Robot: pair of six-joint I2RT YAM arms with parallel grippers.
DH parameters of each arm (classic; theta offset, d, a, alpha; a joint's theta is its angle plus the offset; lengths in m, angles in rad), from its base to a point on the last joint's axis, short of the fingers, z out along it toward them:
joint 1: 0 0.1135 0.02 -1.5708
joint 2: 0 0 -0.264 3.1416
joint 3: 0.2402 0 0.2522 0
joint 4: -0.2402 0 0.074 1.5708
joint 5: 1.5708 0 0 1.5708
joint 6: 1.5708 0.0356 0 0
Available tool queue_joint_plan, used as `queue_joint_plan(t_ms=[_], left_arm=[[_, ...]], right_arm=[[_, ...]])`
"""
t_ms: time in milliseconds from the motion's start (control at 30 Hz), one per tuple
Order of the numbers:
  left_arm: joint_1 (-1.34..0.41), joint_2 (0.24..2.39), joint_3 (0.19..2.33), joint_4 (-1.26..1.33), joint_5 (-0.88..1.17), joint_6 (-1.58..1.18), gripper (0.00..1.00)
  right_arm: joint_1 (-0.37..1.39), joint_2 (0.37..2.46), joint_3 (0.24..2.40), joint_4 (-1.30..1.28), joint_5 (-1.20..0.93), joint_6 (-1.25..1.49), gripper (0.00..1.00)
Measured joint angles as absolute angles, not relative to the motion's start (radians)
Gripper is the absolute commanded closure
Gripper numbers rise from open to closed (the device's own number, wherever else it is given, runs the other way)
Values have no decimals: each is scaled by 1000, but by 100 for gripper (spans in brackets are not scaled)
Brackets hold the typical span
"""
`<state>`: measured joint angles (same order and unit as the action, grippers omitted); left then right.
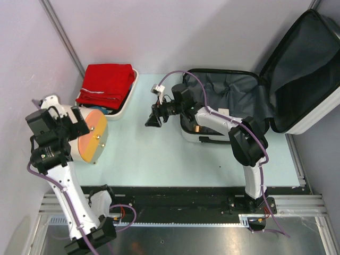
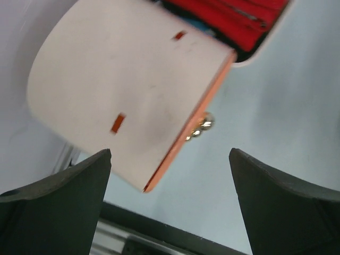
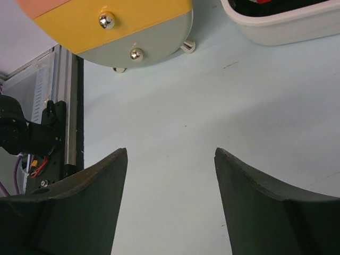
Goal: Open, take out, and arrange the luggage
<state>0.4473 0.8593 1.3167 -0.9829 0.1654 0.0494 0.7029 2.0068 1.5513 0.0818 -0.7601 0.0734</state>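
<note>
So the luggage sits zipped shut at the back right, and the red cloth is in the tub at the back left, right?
Not shut: the luggage lies open, its lid swung back and the dark lining showing, as the top external view shows. The red cloth is in the tub at the back left.

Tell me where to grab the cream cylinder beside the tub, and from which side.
Grip the cylinder across its curved cream wall, just behind its orange end, coming down from above with the left pincer. It lies on its side, wall up, and the end carries studs. It may prove too wide.
</note>
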Motion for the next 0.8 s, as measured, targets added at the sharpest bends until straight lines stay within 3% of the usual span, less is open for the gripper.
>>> queue_joint_plan(t_ms=[267, 800], left_arm=[[635, 865, 1156, -1076, 113, -135, 4], [669, 926, 1047, -892, 411, -288, 3]], right_arm=[[696, 2026, 1574, 111, -759, 100, 28], [617, 2008, 1567, 102, -757, 75, 27]])
